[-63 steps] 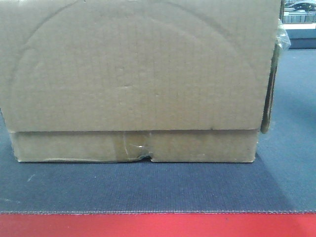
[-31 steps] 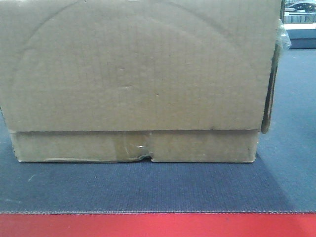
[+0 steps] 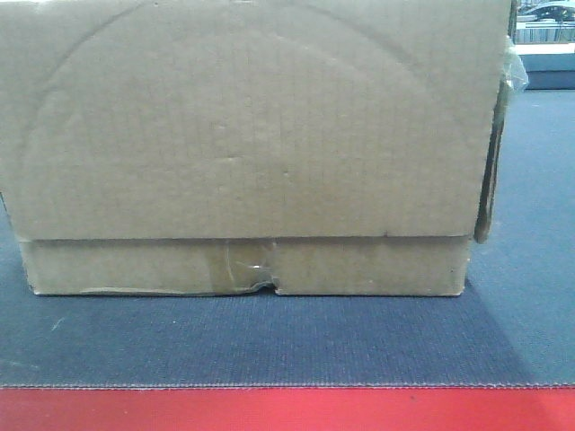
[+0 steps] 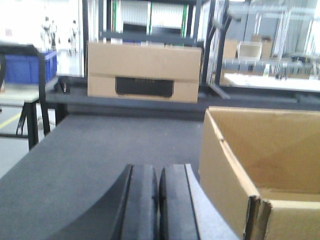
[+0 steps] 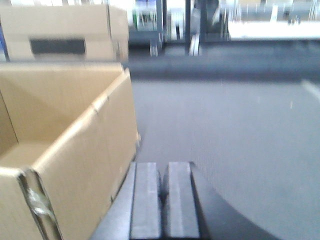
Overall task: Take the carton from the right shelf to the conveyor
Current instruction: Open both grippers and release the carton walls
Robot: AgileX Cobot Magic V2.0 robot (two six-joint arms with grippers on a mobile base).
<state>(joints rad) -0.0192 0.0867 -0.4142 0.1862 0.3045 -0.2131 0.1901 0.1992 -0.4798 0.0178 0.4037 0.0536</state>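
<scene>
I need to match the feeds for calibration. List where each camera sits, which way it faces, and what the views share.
Exterior front-facing: low at the conveyor edge, facing the carton side-on; no robot part shows.
Left wrist: behind the left pincer, fingers together, looking along the belt; the carton is on its right.
Right wrist: behind the right pincer, fingers together, looking along the belt; the carton is on its left.
Shared: all three show the carton on the belt; both wrist views show a second box far off.
</scene>
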